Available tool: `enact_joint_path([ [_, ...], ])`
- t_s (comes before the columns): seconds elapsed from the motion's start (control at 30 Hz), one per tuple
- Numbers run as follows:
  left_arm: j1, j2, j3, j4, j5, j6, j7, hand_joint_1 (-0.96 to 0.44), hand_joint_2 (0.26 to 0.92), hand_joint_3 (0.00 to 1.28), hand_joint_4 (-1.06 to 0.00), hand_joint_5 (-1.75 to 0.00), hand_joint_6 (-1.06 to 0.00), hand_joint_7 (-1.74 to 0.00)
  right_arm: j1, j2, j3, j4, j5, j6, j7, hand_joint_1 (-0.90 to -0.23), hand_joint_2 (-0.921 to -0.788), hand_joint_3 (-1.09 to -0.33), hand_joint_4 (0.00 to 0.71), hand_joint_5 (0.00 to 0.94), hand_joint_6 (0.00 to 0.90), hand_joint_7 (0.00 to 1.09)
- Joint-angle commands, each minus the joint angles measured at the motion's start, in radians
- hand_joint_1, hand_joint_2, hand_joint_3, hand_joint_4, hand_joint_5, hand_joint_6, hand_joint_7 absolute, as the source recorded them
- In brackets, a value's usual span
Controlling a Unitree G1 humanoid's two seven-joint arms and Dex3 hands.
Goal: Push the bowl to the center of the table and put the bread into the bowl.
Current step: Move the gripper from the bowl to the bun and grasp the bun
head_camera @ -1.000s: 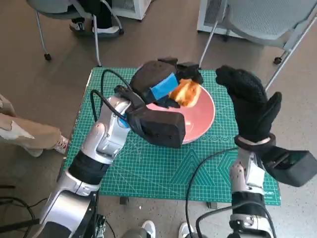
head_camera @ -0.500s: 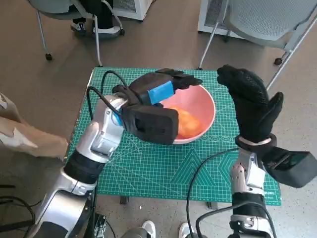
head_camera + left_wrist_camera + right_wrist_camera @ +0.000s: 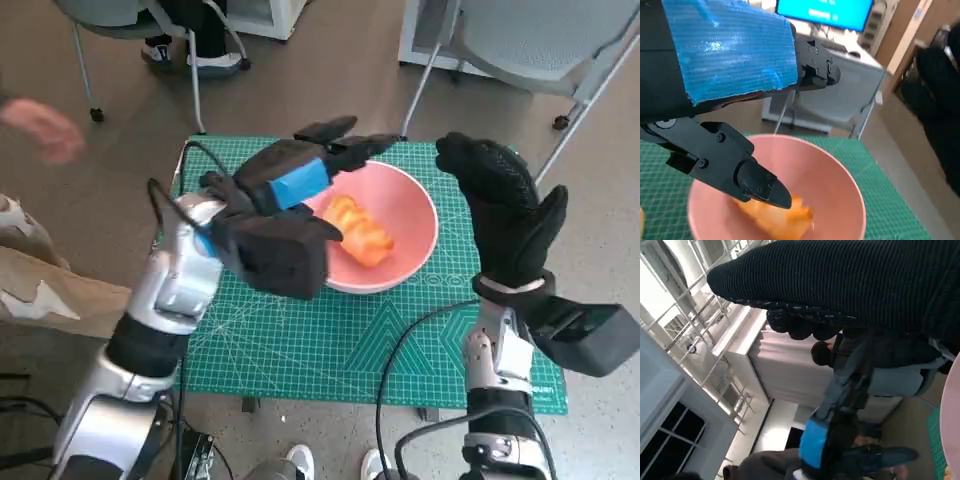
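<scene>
The round pink plastic bowl (image 3: 385,232) sits near the green mat's (image 3: 300,345) centre. The orange bread piece (image 3: 360,230), released a second ago, lies inside it. Left hand (image 3: 300,175), empty and spread, has lifted toward ten o'clock; gloved right hand (image 3: 505,205) hovers spread at three o'clock.

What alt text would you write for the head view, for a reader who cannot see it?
A piece of orange bread lies inside a pink bowl on a green cutting mat. The robot's left hand, black with blue tape, hovers open over the bowl's left rim. Its gloved right hand is raised, holding nothing, to the bowl's right.
</scene>
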Motion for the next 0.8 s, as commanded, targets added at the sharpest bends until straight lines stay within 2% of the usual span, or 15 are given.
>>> enact_joint_path([
  [0.03, 0.048, 0.081, 0.075, -0.051, -0.043, -0.024, -0.006, -0.49, 0.785, 0.01, 0.00, 0.00, -0.17, -0.01, 0.026, 0.003, 0.005, 0.004, 0.001, 0.007, 0.005, -0.646, -0.921, -0.763, 0.245, 0.007, 0.066, 0.54],
  [0.17, 0.100, 0.150, 0.139, -0.102, -0.062, -0.012, -0.011, -0.45, 0.773, 0.00, 0.00, 0.00, -0.17, -0.01, 0.027, -0.003, 0.004, 0.006, 0.004, 0.011, 0.009, -0.642, -0.921, -0.764, 0.247, 0.007, 0.070, 0.54],
  [0.33, 0.163, 0.220, 0.181, -0.185, -0.033, 0.092, -0.038, -0.39, 0.743, 0.00, 0.00, 0.00, -0.17, 0.00, 0.029, -0.006, 0.001, 0.009, 0.007, 0.012, 0.012, -0.641, -0.921, -0.764, 0.247, 0.007, 0.073, 0.54],
  [0.63, 0.188, 0.247, 0.126, -0.239, 0.096, 0.307, -0.057, -0.34, 0.702, 0.00, 0.00, 0.00, -0.15, 0.00, 0.020, -0.008, 0.000, 0.024, 0.002, 0.009, 0.012, -0.639, -0.921, -0.765, 0.248, 0.006, 0.074, 0.54],
  [0.8, 0.185, 0.236, 0.095, -0.230, 0.114, 0.353, -0.068, -0.29, 0.692, 0.00, 0.00, 0.00, -0.15, 0.00, 0.009, -0.008, 0.002, 0.035, 0.002, 0.012, 0.014, -0.638, -0.921, -0.766, 0.247, 0.005, 0.074, 0.54],
])
